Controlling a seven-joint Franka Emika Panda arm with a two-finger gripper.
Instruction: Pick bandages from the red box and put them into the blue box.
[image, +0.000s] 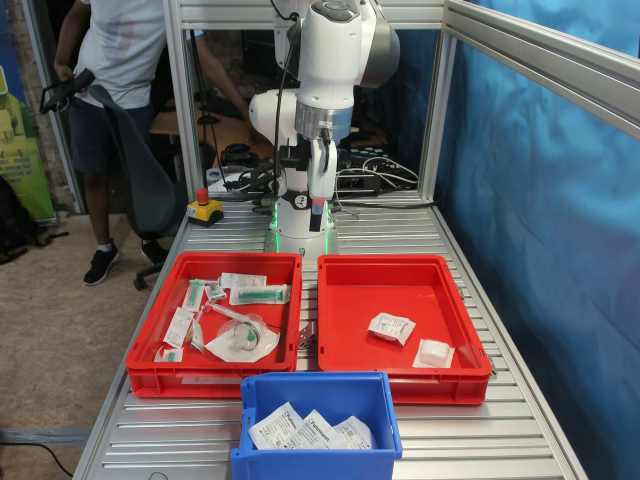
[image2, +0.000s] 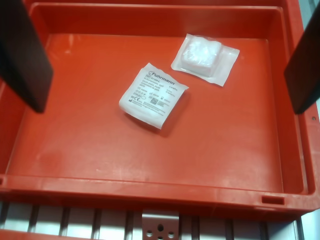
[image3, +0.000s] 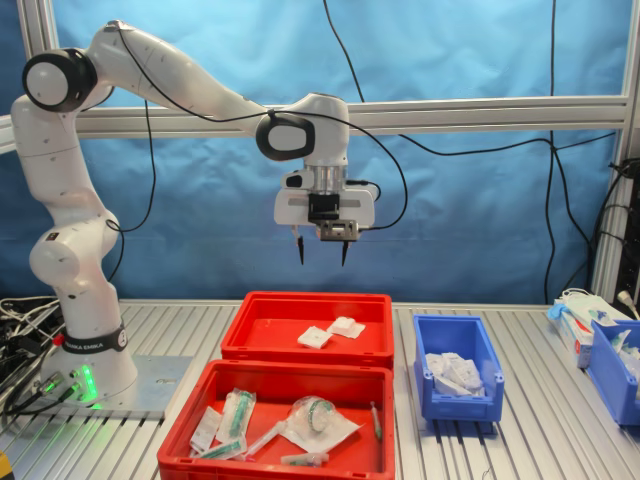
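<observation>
Only clearly legible text: "Fuhrmann", dark print along one edge of the bandage packet (image2: 153, 94) lying flat on the floor of the red box (image2: 150, 192), directly under the gripper in the wrist view. Rest of that label is small print, a few symbols and what looks like a CE mark, too fine to read. The neighbouring packet (image2: 205, 58), just beside it, shows no readable print. In the first exterior view one packet in the blue box (image: 318, 433) carries a dark line of print, too small to make out. Arm base band (image3: 88, 346) in the second exterior view has white lettering, too small to read.
</observation>
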